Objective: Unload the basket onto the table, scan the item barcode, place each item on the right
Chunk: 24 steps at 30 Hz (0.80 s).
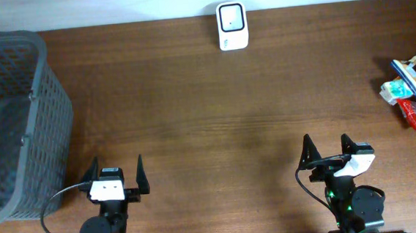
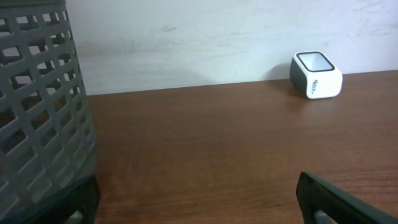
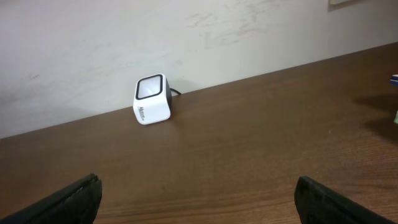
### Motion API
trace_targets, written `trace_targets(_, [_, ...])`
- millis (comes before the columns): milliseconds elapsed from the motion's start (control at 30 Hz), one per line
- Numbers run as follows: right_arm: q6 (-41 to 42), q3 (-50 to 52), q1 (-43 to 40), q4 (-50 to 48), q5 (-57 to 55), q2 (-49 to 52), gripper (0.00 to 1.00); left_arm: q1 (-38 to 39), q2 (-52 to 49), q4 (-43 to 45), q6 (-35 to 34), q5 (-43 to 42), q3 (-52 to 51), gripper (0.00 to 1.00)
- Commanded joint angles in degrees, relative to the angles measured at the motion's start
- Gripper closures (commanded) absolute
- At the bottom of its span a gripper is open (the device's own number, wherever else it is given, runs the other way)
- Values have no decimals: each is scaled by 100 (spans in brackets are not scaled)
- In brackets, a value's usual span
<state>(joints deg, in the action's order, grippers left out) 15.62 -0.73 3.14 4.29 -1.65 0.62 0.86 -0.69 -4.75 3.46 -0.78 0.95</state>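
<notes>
Left gripper (image 1: 116, 163) and right gripper (image 1: 326, 141) stand spread and empty at the near edge; packets (image 1: 411, 76) lie right of and beyond the nearer right gripper, scanner (image 1: 230, 16) far centre.

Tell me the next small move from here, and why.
Probably swing the right gripper toward the snack packets on its side. It and the left gripper both stand open and empty, nothing is at the scanner yet, and the packets lie far closer to the right gripper.
</notes>
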Motion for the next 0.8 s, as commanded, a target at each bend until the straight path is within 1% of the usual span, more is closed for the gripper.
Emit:
trace_targets(0, [-39,42,-15,24,-48,-42,1,22,37,-15,68,101,-44,1])
trace_targets(100, [-39,42,-15,24,-48,-44,1,20,37,-15,-243,142,-44,1])
trace_targets(200, [-39,42,-15,24,-48,-42,1,20,37,-4,-719,313,-44,1])
trace_targets(267, [-39,42,-15,24,-48,-42,1,20,37,2,-820,341,-44,1])
trace_targets(367, [-39,42,-15,22,-48,-44,1,20,37,-2,-756,339,-44,1])
trace_targets(500, [-39,42,-15,22,-48,-42,1,20,37,-4,-382,310,-44,1])
trace_targets(767, [-39,42,-15,24,-48,-44,1,20,35,2,-385,295,-44,1])
